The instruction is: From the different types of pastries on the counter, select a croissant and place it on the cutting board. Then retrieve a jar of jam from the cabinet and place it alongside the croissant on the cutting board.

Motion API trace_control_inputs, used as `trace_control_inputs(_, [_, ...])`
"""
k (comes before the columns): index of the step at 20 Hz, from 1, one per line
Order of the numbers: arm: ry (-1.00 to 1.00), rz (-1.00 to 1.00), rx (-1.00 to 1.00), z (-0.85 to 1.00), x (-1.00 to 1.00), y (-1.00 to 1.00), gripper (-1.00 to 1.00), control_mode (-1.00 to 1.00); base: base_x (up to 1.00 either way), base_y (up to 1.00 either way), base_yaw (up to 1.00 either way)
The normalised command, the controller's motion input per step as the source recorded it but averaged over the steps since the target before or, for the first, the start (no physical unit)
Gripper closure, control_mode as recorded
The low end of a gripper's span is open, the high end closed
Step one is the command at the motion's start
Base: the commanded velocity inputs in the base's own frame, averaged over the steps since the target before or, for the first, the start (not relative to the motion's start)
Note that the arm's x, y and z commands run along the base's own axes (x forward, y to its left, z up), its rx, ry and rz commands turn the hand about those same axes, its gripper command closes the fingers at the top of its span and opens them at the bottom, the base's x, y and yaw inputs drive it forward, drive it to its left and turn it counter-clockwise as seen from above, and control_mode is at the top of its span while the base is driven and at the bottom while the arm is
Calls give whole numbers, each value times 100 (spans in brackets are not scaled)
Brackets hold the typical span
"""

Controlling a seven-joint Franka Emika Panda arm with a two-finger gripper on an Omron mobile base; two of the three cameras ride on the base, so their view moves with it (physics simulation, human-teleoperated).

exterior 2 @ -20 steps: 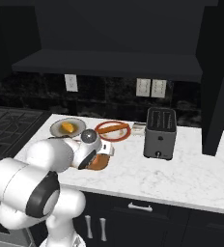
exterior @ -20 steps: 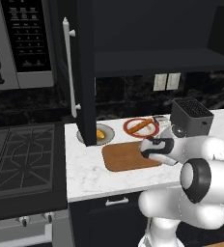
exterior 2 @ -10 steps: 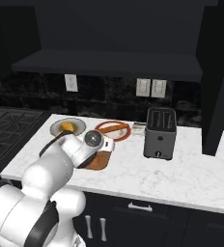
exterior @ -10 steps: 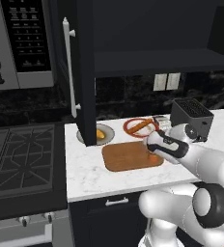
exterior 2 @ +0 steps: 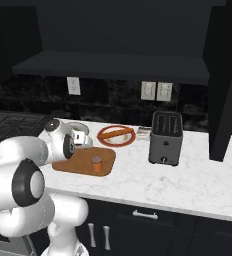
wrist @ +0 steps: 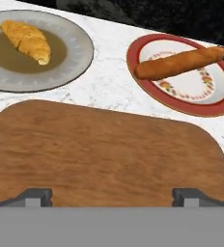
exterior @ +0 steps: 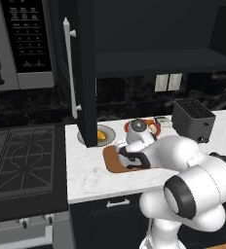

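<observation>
The croissant [wrist: 27, 41] lies on a grey plate [wrist: 80, 58] at the upper left of the hand view; it also shows by the cabinet door as a yellow-orange lump [exterior: 101, 135]. A long stick-shaped pastry [wrist: 181, 62] rests on a red-rimmed plate [exterior 2: 116, 134]. My gripper [wrist: 111, 198] is open and empty, low over the brown cutting board [wrist: 104, 154] and facing both plates. The small orange jar of jam [exterior 2: 96, 163] stands upright on the board's right part, apart from the hand.
The black cabinet door [exterior: 88, 73] with its silver bar handle [exterior: 71, 73] hangs open just left of the croissant plate. A dark toaster [exterior 2: 165, 137] stands to the right of the plates. A stove [exterior: 22, 155] lies to the left of the counter [exterior 2: 188, 180].
My hand has swung left across the cutting board, from its right end toward the croissant plate, and the elbow has come round to the left.
</observation>
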Motion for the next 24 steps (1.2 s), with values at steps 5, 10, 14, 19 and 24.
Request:
trace_control_inputs(5, [18, 5, 2, 10, 27, 29, -100, -100, 0, 0, 0])
trace_control_inputs(10, [9, 13, 4, 28, 93, 1, -100, -100, 0, 0, 0])
trace_control_inputs(14, [2, 4, 6, 3, 4, 40, -100, -100, 0, 0, 0])
trace_control_inputs(19, [-3, 0, 6, -5, 59, 58, -100, -100, 0, 0, 0])
trace_control_inputs(24, [-6, 0, 3, -5, 54, 61, -100, -100, 0, 0, 0])
